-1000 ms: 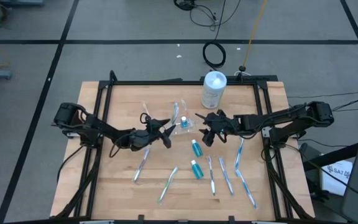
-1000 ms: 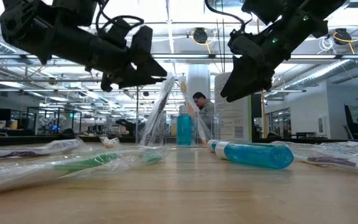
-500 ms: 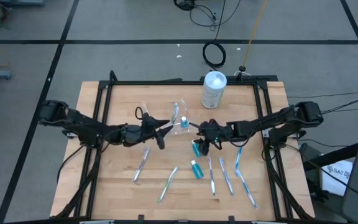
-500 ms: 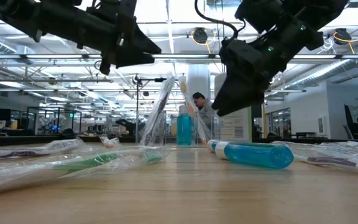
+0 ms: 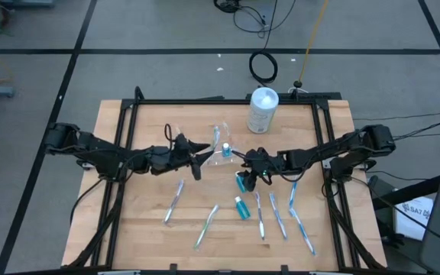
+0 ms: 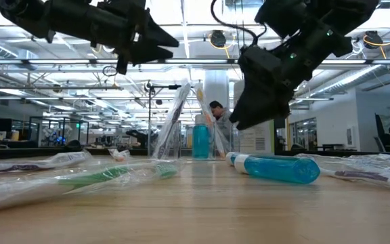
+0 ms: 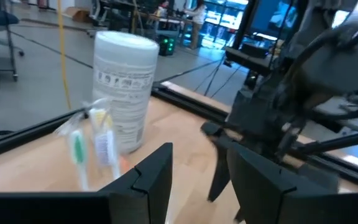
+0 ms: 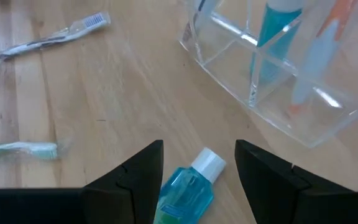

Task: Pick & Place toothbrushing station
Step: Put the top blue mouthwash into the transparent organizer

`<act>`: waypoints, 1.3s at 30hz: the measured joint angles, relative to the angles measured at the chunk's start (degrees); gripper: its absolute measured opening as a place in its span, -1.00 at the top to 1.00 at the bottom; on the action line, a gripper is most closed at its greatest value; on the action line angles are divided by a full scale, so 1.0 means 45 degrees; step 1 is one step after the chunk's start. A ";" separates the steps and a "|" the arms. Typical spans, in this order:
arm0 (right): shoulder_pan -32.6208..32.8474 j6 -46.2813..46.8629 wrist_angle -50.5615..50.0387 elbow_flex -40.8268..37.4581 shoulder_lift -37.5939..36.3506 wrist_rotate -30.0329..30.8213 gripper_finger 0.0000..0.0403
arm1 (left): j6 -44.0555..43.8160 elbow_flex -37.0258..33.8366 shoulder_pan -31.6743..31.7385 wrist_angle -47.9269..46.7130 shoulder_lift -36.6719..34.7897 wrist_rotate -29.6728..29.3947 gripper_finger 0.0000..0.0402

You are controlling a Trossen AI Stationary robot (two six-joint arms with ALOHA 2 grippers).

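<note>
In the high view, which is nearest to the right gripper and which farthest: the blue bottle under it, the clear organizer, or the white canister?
From the right gripper:
1. Blue bottle, directly below the gripper.
2. Clear organizer, toward the table's middle, between both arms.
3. White canister, at the table's far edge.

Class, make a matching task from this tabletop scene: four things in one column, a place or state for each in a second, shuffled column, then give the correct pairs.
1. white canister
2. clear organizer
3. blue bottle
4. right gripper

A. lying on its side
B. open above a bottle
C. upright at the table's back edge
D. holding upright items

Pairs: 1-C, 2-D, 3-A, 4-B
</note>
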 joint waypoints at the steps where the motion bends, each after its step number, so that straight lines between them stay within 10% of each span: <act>1: 0.0027 0.0115 -0.0093 -0.0002 0.0085 -0.0006 0.04 | 0.0002 0.0060 0.0051 -0.0007 -0.0005 0.0182 0.22; 25: -0.0206 0.0459 0.0866 -0.0010 0.2494 0.0236 0.06 | 0.1352 0.1441 0.0173 -0.3133 0.0000 0.1122 0.22; 39: -0.0211 0.0688 0.0769 -0.0010 0.2499 0.0227 0.53 | 0.0544 0.1441 0.0169 -0.4087 0.0000 0.1126 0.22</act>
